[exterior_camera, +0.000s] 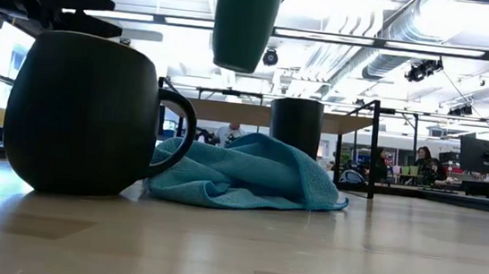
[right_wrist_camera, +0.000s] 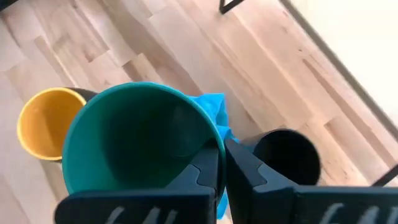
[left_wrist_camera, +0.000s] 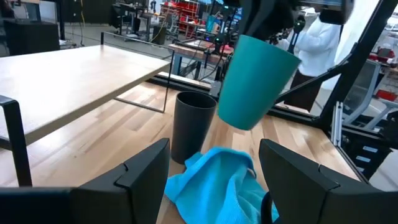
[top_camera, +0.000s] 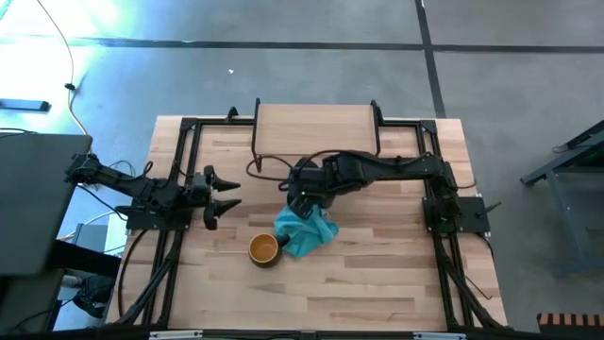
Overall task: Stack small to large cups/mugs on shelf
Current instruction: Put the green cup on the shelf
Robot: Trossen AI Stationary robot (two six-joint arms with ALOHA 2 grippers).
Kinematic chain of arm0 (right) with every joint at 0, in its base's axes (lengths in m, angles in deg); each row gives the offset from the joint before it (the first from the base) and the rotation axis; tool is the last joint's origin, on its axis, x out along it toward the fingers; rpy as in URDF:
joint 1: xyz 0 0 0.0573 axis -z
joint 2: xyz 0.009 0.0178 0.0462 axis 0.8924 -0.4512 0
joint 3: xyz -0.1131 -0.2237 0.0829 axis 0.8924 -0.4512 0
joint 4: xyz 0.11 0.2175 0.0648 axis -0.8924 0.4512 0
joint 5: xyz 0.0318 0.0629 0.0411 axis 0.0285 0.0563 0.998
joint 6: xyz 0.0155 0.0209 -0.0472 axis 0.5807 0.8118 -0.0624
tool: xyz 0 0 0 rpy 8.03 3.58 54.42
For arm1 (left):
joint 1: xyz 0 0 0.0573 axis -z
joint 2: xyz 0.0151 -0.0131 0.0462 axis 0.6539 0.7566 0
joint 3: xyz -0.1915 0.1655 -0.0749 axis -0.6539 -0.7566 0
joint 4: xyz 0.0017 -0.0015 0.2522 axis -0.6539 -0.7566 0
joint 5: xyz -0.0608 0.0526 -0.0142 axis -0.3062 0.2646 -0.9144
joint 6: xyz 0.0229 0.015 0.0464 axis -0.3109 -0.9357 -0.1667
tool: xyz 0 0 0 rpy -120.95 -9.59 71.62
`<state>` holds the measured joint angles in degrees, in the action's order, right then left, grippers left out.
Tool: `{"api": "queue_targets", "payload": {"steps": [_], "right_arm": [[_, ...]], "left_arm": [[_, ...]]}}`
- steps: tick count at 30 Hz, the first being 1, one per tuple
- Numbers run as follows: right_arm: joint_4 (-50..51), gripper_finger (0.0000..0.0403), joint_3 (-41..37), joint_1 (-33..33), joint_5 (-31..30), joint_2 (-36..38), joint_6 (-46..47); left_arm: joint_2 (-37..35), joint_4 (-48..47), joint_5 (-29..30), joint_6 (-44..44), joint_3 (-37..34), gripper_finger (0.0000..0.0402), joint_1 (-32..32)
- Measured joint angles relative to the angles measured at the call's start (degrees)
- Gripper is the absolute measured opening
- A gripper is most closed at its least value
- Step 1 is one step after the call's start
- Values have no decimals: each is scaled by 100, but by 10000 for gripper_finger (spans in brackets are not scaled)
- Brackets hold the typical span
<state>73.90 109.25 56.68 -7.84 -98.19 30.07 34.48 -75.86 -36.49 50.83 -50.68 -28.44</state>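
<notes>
My right gripper (right_wrist_camera: 224, 155) is shut on the green cup (left_wrist_camera: 255, 81), which it carries in the air above the teal cloth (top_camera: 307, 231). The taller black cup (left_wrist_camera: 193, 124) stands upright on the table behind the cloth. The dark mug with the yellow inside (top_camera: 264, 248) stands on the table at the cloth's near left. The light-wood shelf (top_camera: 316, 127) stands at the far edge, with nothing on it. My left gripper (top_camera: 222, 198) is open and waits at the table's left, pointing toward the cups. My right gripper holds the green cup by its rim (right_wrist_camera: 214, 140), one finger inside the cup and one outside, coming from above and pointing down. The cup hangs below the fingers, mouth up, slightly tilted, lifted clear of the table and the cloth.
The crumpled teal cloth (exterior_camera: 250, 173) lies between the mug (exterior_camera: 85, 113) and the black cup (exterior_camera: 296, 124). Black frame rails (top_camera: 179, 170) run along the table's left and right sides. Bare wood lies along the near edge. People show in the room beyond.
</notes>
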Motion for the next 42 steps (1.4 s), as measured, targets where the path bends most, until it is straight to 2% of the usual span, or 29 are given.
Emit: {"api": "queue_targets", "payload": {"steps": [8,19,31,42], "right_arm": [[98,0,-2,363,0,43,-77],[416,0,-2,1048,50,647,-168],[861,0,-4,1898,44,1279,-1043],[1138,0,-7,2805,74,1510,-1943]], "left_arm": [[0,-1,2,44,0,237,0],[4,-20,4,152,0,237,-1],[13,-42,4,156,0,237,1],[13,-40,4,161,0,237,-1]]}}
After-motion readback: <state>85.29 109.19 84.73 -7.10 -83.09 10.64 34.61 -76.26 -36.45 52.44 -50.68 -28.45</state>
